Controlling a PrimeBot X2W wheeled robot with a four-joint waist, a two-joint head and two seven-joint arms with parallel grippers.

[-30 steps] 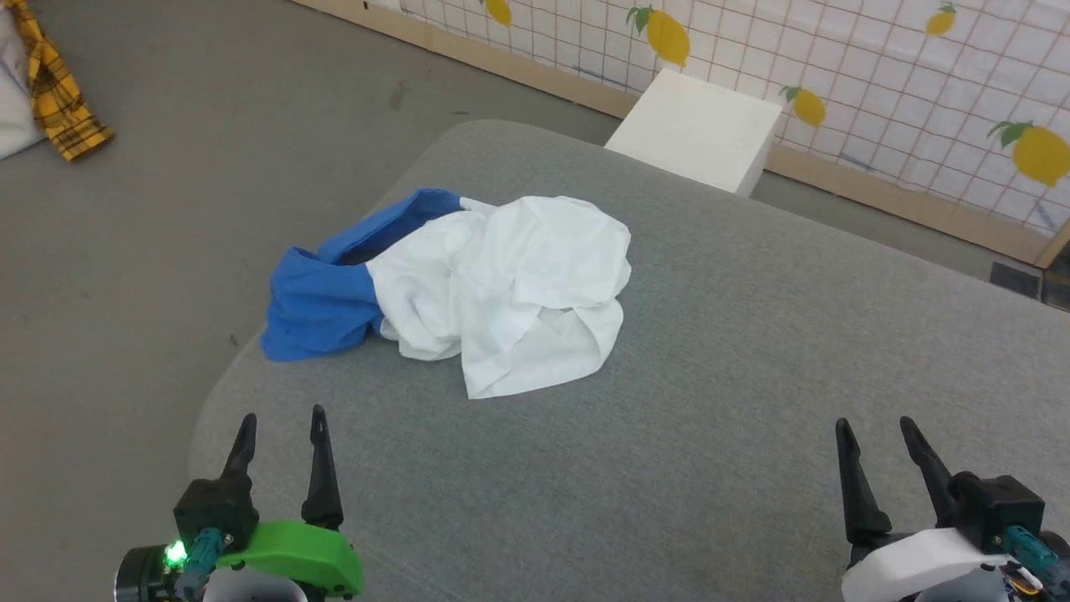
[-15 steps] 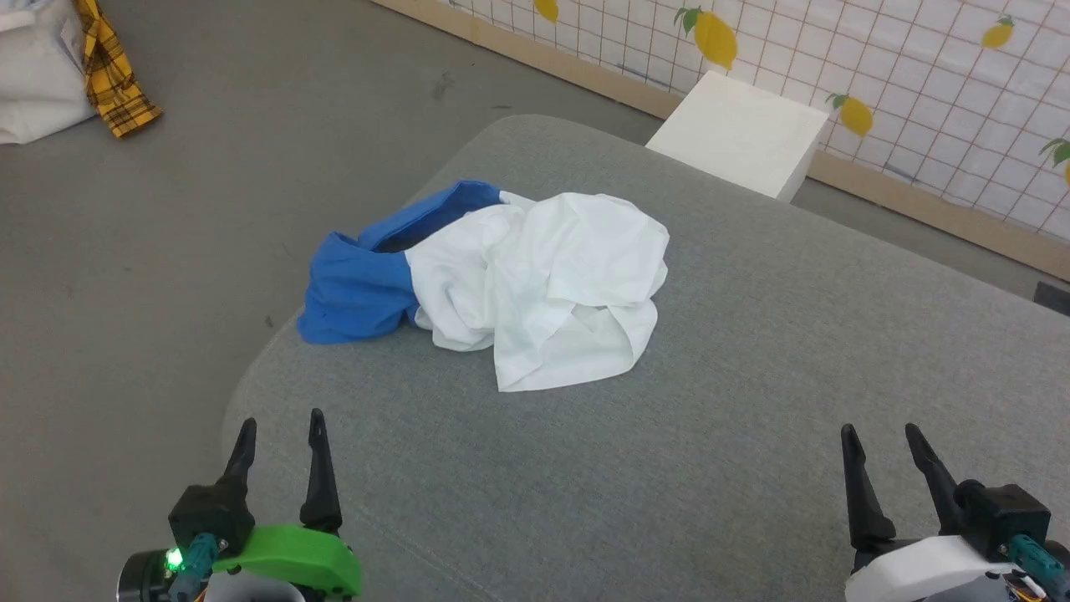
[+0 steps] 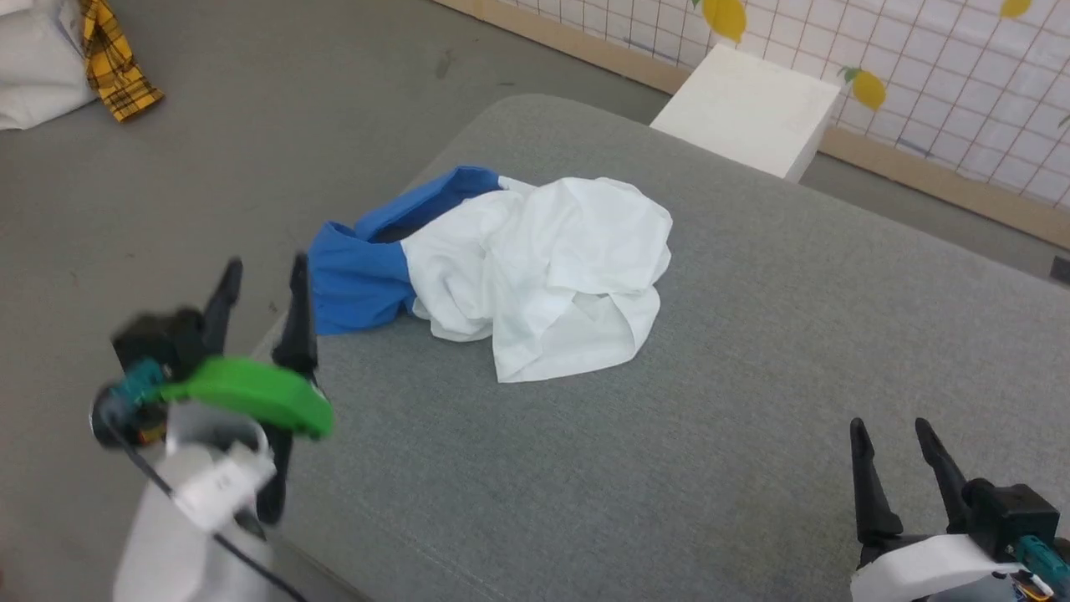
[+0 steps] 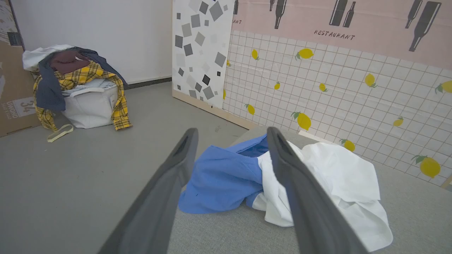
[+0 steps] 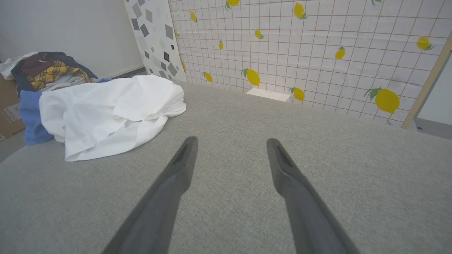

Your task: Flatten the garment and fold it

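Far at the left edge of the left wrist view, a cardboard box (image 4: 14,95) is cut off by the frame. Its side carries "34" above a line of print too small to read. Just right of it a white bag (image 4: 90,109) stands on the floor, heaped with clothes, and a yellow plaid shirt (image 4: 79,76) spills down its sides. Along the top of that view a pink wall panel (image 4: 353,21) reads "RESTAURANT" among bottle silhouettes.

In the head view the left gripper (image 3: 266,263), blurred, hangs by the left edge of the grey table (image 3: 752,376). Its jaws are wide apart and hold nothing, and its tips are near the blue part of the garment (image 3: 543,259). The garment lies crumpled on the table in the upper middle of the frame, blue to the left and white to the right. How it is layered under the folds cannot be told. At lower right the right gripper (image 3: 890,425) is spread wide and empty, well apart from the garment, its body cut off by the frame.
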